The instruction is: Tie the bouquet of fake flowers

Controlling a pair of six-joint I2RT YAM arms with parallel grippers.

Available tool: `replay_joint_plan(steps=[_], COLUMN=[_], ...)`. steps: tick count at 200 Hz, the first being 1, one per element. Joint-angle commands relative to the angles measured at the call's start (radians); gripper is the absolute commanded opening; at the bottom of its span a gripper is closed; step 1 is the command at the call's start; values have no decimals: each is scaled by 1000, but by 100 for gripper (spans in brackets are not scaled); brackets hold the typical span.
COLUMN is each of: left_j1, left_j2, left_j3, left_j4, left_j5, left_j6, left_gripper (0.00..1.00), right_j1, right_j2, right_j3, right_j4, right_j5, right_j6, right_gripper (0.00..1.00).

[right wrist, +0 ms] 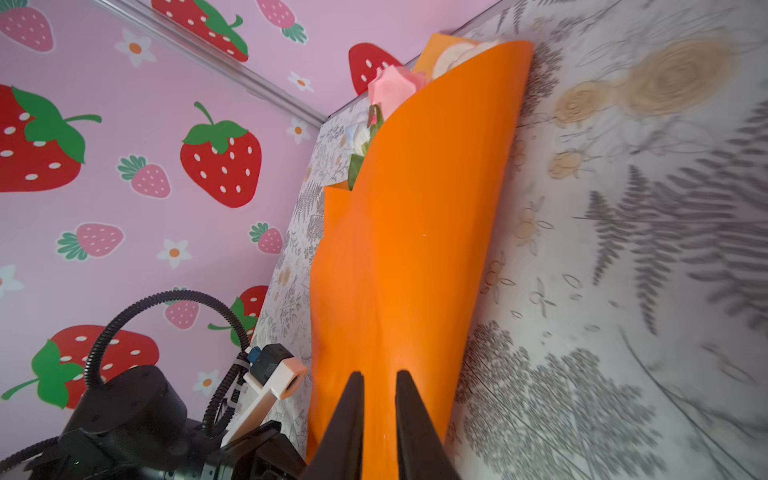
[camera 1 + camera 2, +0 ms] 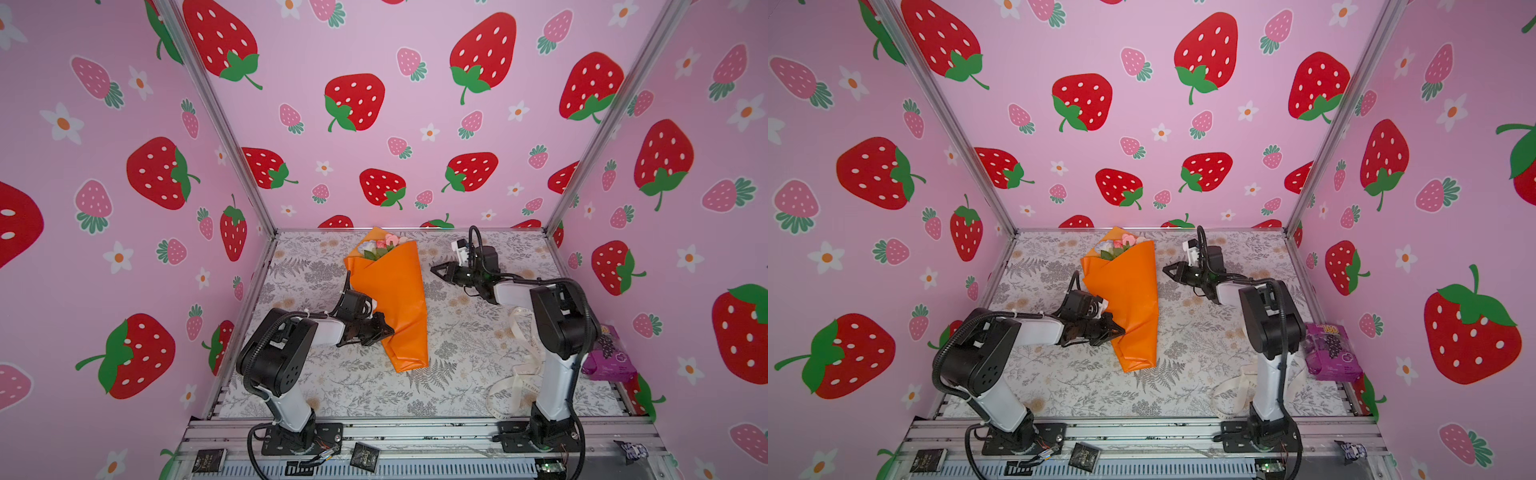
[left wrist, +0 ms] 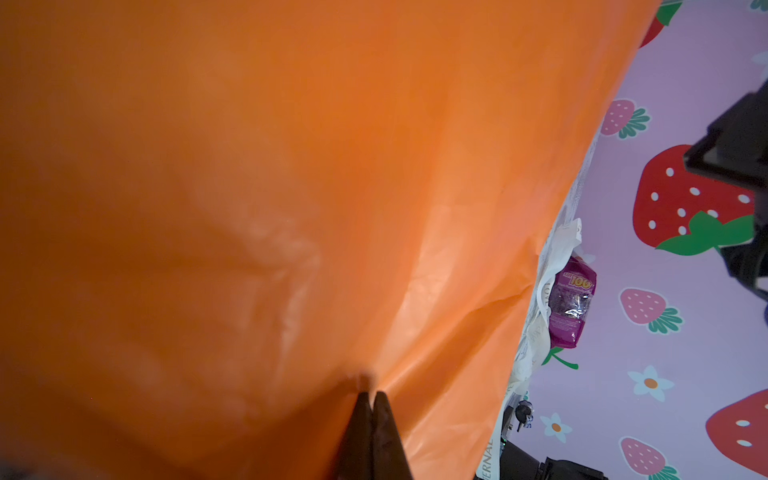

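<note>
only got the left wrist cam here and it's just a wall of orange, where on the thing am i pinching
Observer: The left gripper is shut on the bouquet, at the left-arm-side edge of its orange paper, near the narrow end.
Operator: which way do the flowers point
Observer: Away from the arms. The flower heads stick out at the end by the back wall.
Operator: is the right gripper on it too
Observer: No. The right gripper hangs off to the bouquet's right, not touching it, jaws slightly apart and empty.
</note>
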State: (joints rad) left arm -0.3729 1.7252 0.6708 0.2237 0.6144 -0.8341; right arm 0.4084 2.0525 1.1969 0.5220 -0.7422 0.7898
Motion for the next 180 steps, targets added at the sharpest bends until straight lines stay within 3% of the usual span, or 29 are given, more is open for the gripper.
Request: replay_joint_plan(steps=[1, 37, 62, 76, 106, 140, 180], left_j1=[6, 6, 7, 8, 8, 9, 9], left_j2=[2, 9, 10, 11, 12, 3, 1], left_j3=[-3, 0, 0, -4, -4, -11, -10], left_j4=[-59, -60, -58, -58, -57, -54, -55], left_j5=[-26, -25, -22, -25, -19, -21, -18], left_j6=[12, 13, 16, 16, 18, 18, 17], left_gripper=[0, 0, 0, 0, 0, 0, 0], right_j1=[44, 60, 59, 58, 50, 42, 46], right_j2=[112, 307, 355, 386, 357, 322, 399], right_j3=[125, 312, 339, 344, 293, 404, 566], right_j4=[-5, 5, -43, -44, -19, -87, -261], right_j5=[-30, 3, 107, 105, 130, 87, 230], right_j6=[39, 74, 90, 102, 131, 84, 16], right_gripper=[18, 17, 15, 16, 16, 16, 10])
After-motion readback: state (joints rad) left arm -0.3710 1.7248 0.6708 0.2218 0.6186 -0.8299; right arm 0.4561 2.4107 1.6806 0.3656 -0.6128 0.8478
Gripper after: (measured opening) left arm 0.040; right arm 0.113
